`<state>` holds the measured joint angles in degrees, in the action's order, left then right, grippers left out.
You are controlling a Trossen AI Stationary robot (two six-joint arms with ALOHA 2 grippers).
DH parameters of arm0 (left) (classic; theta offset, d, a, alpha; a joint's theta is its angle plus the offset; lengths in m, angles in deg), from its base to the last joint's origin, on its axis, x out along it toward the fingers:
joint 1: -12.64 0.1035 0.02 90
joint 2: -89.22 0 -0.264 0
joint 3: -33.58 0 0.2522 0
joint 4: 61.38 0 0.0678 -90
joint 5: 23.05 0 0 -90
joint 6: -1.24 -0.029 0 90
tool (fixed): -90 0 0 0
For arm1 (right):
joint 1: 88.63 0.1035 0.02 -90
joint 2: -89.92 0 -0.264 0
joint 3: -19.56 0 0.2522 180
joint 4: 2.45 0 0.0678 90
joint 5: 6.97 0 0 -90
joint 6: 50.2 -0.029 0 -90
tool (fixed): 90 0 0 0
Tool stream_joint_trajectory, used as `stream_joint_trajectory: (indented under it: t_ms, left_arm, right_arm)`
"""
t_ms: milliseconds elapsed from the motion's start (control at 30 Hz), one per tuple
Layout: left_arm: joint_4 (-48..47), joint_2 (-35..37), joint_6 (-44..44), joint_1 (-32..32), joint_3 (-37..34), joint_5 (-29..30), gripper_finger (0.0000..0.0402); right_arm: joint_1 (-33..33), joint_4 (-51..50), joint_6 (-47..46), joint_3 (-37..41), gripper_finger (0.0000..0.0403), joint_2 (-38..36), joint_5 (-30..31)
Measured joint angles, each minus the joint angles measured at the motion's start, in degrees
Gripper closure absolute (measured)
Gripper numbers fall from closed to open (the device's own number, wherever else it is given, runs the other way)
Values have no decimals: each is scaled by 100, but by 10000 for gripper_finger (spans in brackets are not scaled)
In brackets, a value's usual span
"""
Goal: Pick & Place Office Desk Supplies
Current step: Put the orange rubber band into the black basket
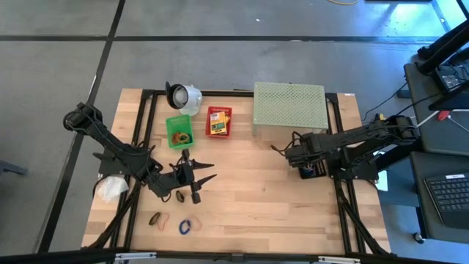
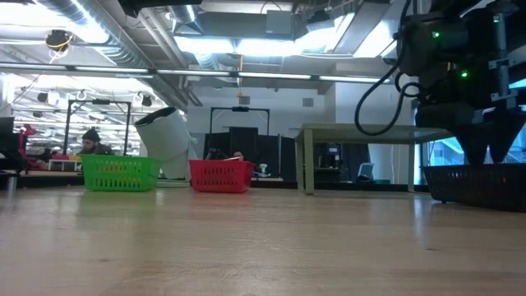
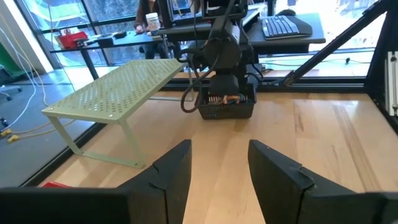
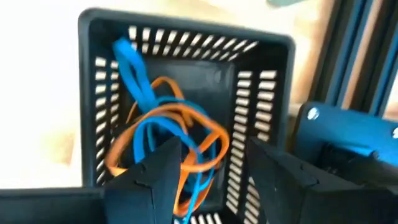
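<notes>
- Blue and orange bands (image 4: 165, 146) lie in the black basket (image 4: 186, 43); your right gripper (image 4: 205, 168) hangs open over them, empty.
- Lift straight up, clear of the rim.
- Left gripper (image 1: 196, 176), open and empty, can take the loose bands (image 1: 170, 221) nearby.

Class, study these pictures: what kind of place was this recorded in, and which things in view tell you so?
Probably a robotics lab or open workshop. A wooden table sits inside a black metal frame on bare concrete floor; exposed ceiling ducts run overhead; and a side desk holds a keyboard.
</notes>
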<state>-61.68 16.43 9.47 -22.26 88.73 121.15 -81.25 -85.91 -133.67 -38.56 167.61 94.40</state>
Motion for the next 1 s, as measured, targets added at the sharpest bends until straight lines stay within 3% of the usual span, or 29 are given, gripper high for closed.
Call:
stream_joint_trajectory:
  t_ms: [300,433,567,667,800,1000]
  left_arm:
    - [0,0,104,0,0,-179,249]
    - [0,0,182,0,0,-199,249]
    - [-2,-2,306,0,0,-775,248]
    - [-110,-2,514,0,1,-1538,248]
    - [-1368,-9,1402,-62,380,-2498,248]
    - [-3466,-323,2094,-313,1107,-3044,248]
  right_arm:
    - [227,-121,42,-19,217,-100,120]
    - [450,-639,-201,-416,217,-200,371]
    - [735,-957,-287,-1021,217,-221,748]
    - [1022,-880,-153,-1391,217,-221,1111]
    - [1434,-548,120,-1694,217,-221,1591]
    - [2021,859,844,-1738,217,-214,2136]
